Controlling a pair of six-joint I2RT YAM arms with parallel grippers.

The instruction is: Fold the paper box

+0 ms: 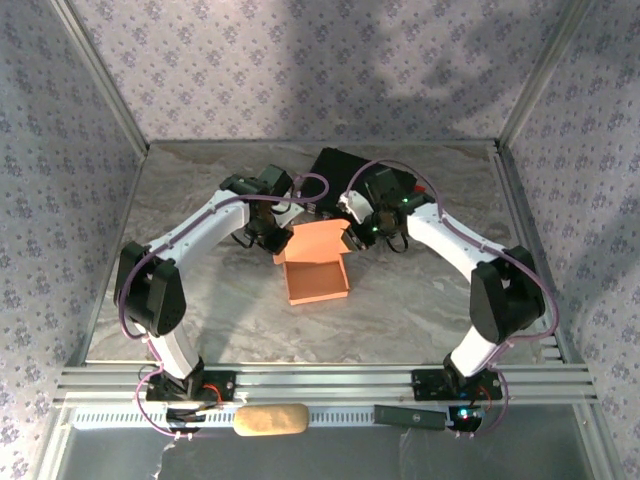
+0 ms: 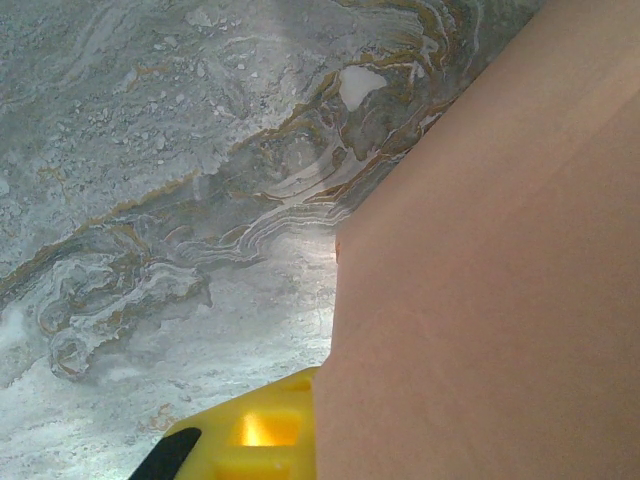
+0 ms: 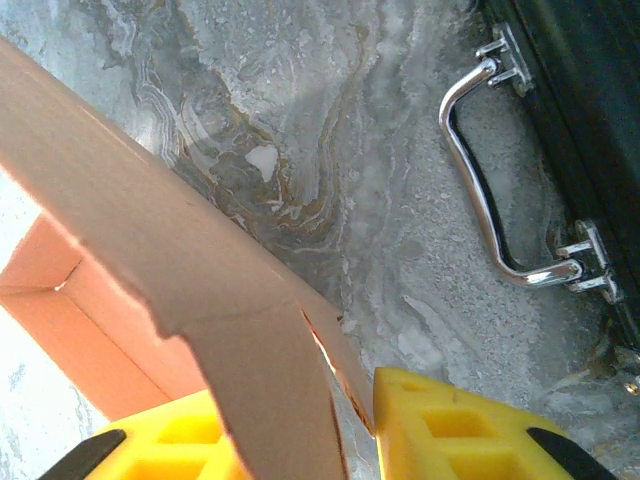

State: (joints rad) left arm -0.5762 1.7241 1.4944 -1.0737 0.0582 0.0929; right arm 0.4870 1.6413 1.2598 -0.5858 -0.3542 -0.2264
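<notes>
Your paper box (image 1: pixel 318 278) sits in the middle of the surface (image 1: pixel 420 310) with its tray walls up but the far lid panel unclosed: well along, I judge, not finished. The right hand (image 1: pixel 362 235) stands open astride that panel's corner flap. The left hand (image 1: pixel 266 236) is against its other corner, and you cannot tell whether it grips.

Robot lab test cell: marble-print tabletop (image 1: pixel 230 325) lies under left gripper (image 1: pixel 268 235) and right gripper (image 1: pixel 360 236), floral-papered wall panels (image 1: pixel 300 60) behind and beside them, aluminium frame posts (image 1: pixel 100 75), extrusion rails (image 1: pixel 320 385).
</notes>
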